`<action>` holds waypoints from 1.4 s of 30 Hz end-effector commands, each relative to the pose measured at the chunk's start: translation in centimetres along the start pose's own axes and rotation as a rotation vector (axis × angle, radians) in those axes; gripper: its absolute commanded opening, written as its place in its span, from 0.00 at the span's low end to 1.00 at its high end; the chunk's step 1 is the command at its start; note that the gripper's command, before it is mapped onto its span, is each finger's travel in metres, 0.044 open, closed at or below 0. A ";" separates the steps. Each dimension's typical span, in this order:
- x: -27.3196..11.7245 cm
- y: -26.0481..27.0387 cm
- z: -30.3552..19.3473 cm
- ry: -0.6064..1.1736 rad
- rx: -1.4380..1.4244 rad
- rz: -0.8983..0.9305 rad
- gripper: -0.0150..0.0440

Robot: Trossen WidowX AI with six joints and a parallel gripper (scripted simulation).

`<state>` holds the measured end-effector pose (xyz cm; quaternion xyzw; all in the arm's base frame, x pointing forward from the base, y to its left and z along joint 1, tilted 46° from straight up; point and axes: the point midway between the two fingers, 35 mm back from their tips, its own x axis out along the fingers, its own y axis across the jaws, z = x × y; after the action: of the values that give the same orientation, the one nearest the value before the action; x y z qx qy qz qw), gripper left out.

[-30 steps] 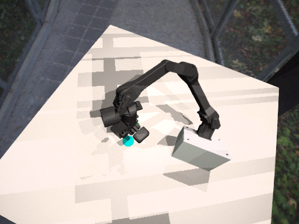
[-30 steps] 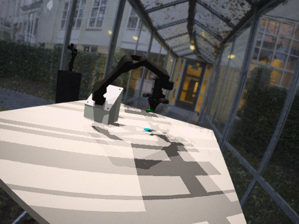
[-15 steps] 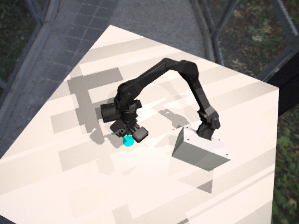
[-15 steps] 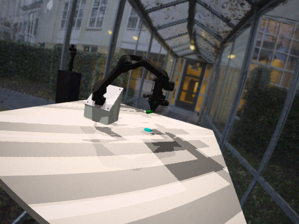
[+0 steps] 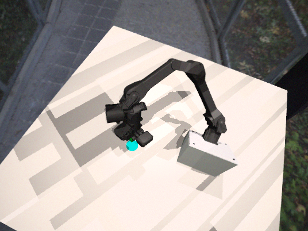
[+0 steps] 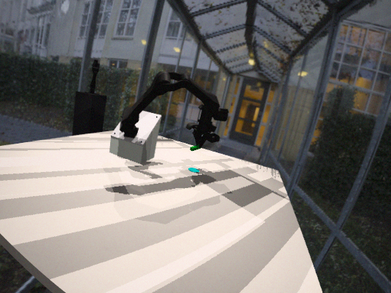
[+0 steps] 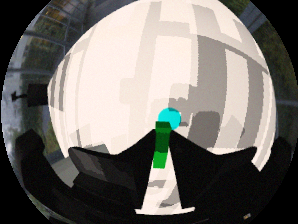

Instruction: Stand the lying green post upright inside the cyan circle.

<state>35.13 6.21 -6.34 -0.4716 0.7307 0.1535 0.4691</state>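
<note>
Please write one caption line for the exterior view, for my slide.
Gripper holds the green post, tilted, in the air above the cyan circle.

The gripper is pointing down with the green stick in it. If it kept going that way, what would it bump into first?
Most likely the cyan circle on the table. The gripper holds the green post above it, and the post's tip would probably touch first. The wrist view lines them up, though depth is hard to judge.

post (image 6: 195,148) in gripper (image 6: 201,142) | above circle (image 6: 193,170) | circle on table (image 6: 109,219)
</note>
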 end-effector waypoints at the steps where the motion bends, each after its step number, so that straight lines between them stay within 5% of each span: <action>1: 0.3 0.2 -0.1 -0.018 -0.003 0.020 0.29; 42: 2.2 0.5 0.2 -0.287 0.008 0.157 0.29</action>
<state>34.82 5.48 -8.23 -0.3888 0.6940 0.2449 0.5543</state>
